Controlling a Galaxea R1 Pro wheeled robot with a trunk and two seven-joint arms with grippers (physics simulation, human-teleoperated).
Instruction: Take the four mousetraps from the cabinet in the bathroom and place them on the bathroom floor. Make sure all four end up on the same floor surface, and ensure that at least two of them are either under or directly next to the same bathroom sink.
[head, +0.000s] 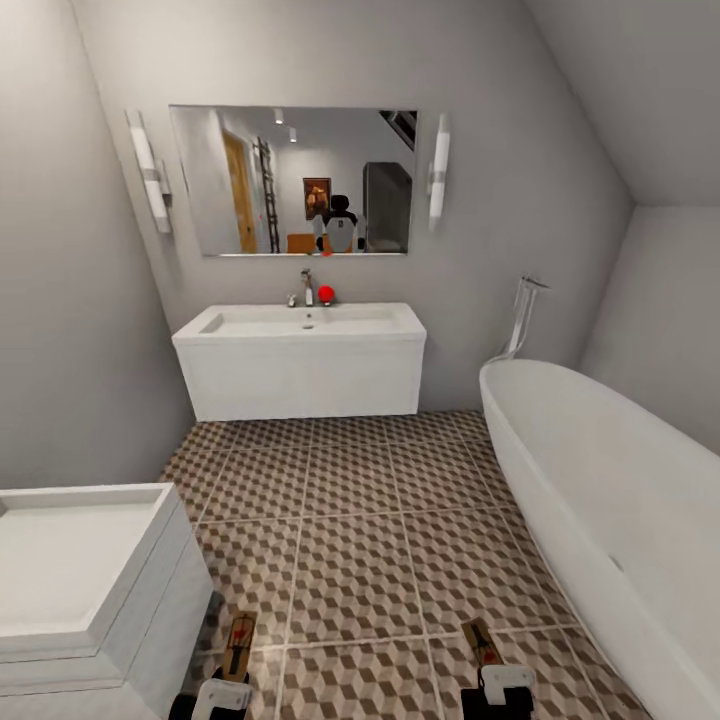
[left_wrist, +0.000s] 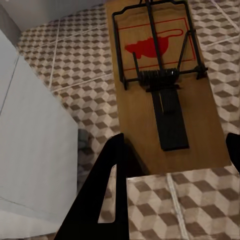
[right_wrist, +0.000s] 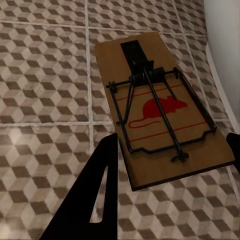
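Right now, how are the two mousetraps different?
The left mousetrap is near the white cabinet; the right mousetrap is nearer the bathtub. In the head view, the left one leans its far end right and the right one leans left. Both are brown boards with a red mouse mark, each between a gripper's fingers.

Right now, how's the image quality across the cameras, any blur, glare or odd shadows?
Head view: soft, even light, slight blur, wide-angle bend on the bathtub; the mirror reflects clearly without glare. Left wrist view: mousetrap sharp, left gripper fingers in black silhouette. Right wrist view: mousetrap crisp, bathroom floor evenly lit, faint sheen.
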